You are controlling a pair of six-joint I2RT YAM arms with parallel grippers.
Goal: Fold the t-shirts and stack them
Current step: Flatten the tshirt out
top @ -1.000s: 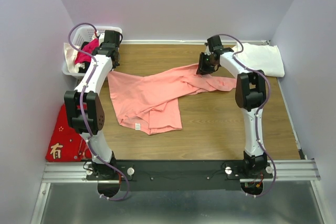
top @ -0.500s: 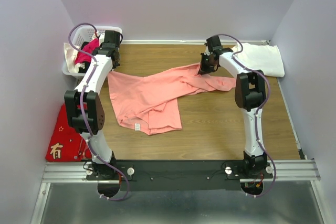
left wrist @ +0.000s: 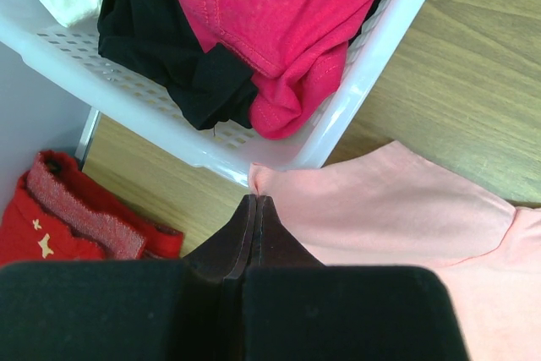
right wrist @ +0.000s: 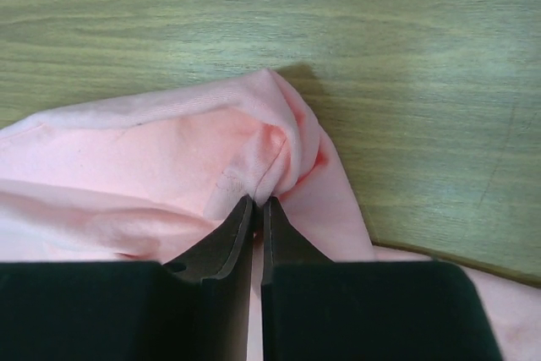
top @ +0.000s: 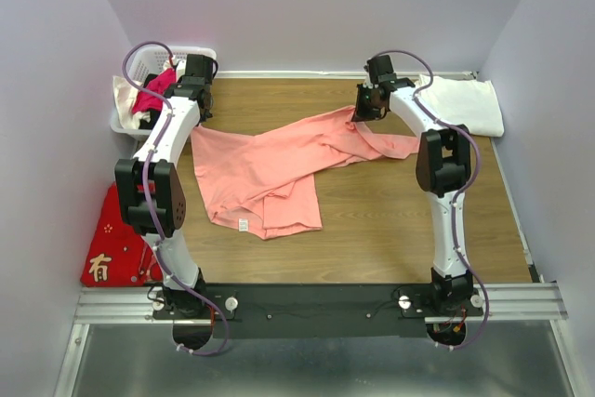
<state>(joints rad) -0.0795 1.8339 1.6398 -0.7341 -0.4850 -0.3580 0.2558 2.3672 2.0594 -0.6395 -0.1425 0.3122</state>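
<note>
left jaws: shut tight on one corner of the pink t-shirt [top: 270, 160], just beside the basket [left wrist: 372, 48].
right jaws: squeezed narrow on a bunched-up fold of the same shirt.
why: you hold two ends, likely so you can pull it flat on the counter [top: 372, 230].
white t-shirt [top: 465, 104]: lies flat beyond your right jaws, likely the stacking spot.

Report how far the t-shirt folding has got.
Done: the white t-shirt lies folded at the far right. In hand: the pink t-shirt, crumpled on the table, pinched by the left gripper and the right gripper. Left: spreading, folding and stacking it.
</note>
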